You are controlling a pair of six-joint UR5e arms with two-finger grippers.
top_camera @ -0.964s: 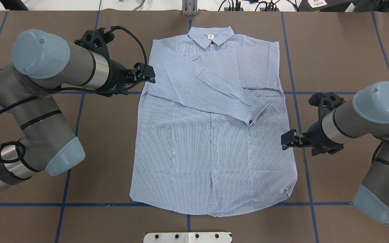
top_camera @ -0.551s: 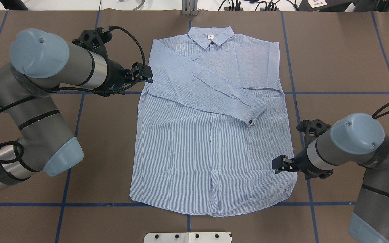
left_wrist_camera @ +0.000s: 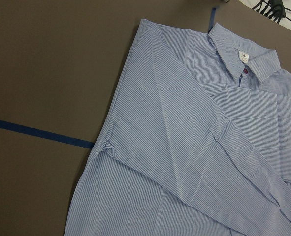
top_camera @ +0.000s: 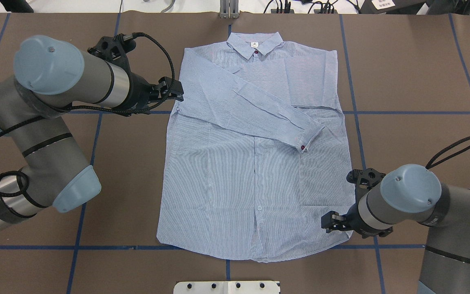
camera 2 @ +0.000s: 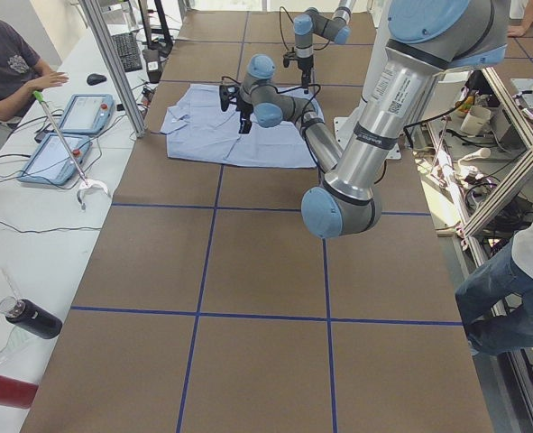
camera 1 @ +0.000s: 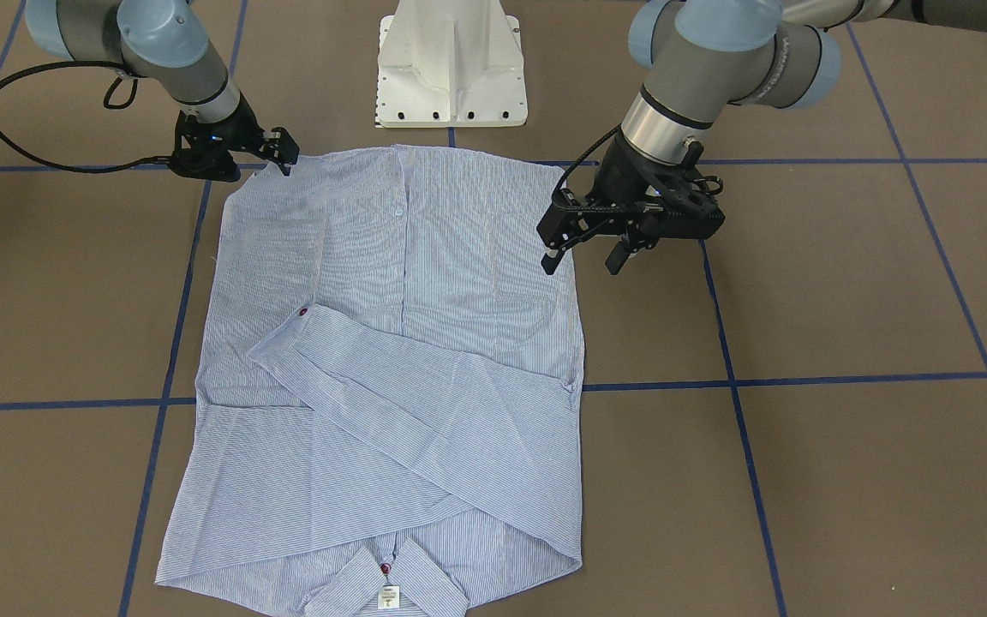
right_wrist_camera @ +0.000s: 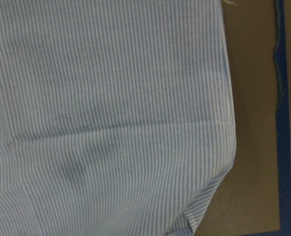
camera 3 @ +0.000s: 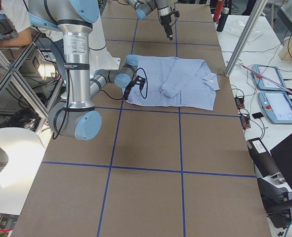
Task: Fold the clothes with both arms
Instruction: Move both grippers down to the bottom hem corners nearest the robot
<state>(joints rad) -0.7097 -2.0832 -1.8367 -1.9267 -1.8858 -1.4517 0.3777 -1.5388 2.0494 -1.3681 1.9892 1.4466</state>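
The light blue striped shirt [top_camera: 255,163] lies flat and face up on the brown table, collar [top_camera: 254,44] at the far side, both sleeves folded across the chest. One cuff [top_camera: 308,136] with a red button rests right of centre. My left gripper [top_camera: 176,92] hovers open at the shirt's left edge by the armpit; its fingers [camera 1: 551,257] stand apart in the front-facing view. My right gripper [top_camera: 327,224] sits low over the hem corner [camera 1: 266,171] on the right and looks open. Neither wrist view shows its own fingers, only shirt [left_wrist_camera: 194,147] and hem cloth [right_wrist_camera: 111,123].
The white pedestal base [top_camera: 227,287] stands at the near table edge. Blue tape lines [top_camera: 402,112] grid the brown table. On a side bench off the table are tablets [camera 2: 86,113], bottles [camera 2: 27,317] and a seated person [camera 2: 4,63].
My right arm has swung toward the robot along the shirt's right edge, from mid-body down to the hem corner. The left gripper has barely shifted.
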